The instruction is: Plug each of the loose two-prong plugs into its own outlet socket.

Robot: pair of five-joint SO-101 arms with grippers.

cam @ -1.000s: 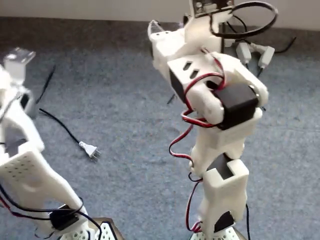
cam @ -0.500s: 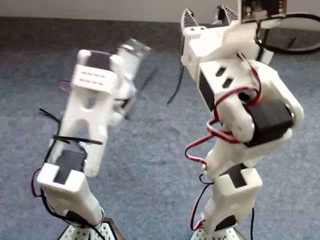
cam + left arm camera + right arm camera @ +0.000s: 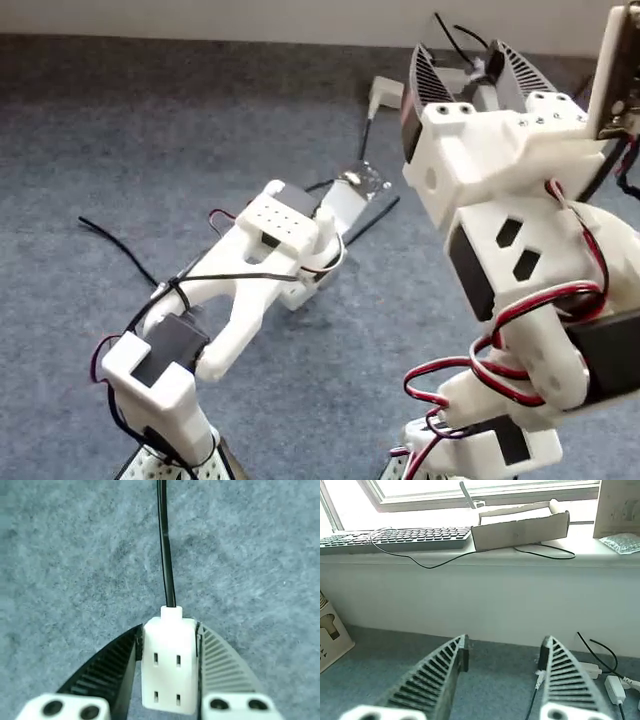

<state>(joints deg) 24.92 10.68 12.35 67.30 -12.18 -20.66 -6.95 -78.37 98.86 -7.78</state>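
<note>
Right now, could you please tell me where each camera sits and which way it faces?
High view: fixed off the arms, looking down over the grey carpet; left arm stretched low, right gripper raised.
Left wrist view: on that wrist, facing down at the carpet; left gripper clamps a white outlet socket.
Right wrist view: on that wrist, facing level toward a window sill; its open fingers show.
Shared: the right gripper, in high and right wrist views.

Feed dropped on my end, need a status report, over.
Left gripper shut on outlet socket, slots empty. Black cord trails off across the carpet. Right gripper open, empty, raised facing the wall.
</note>
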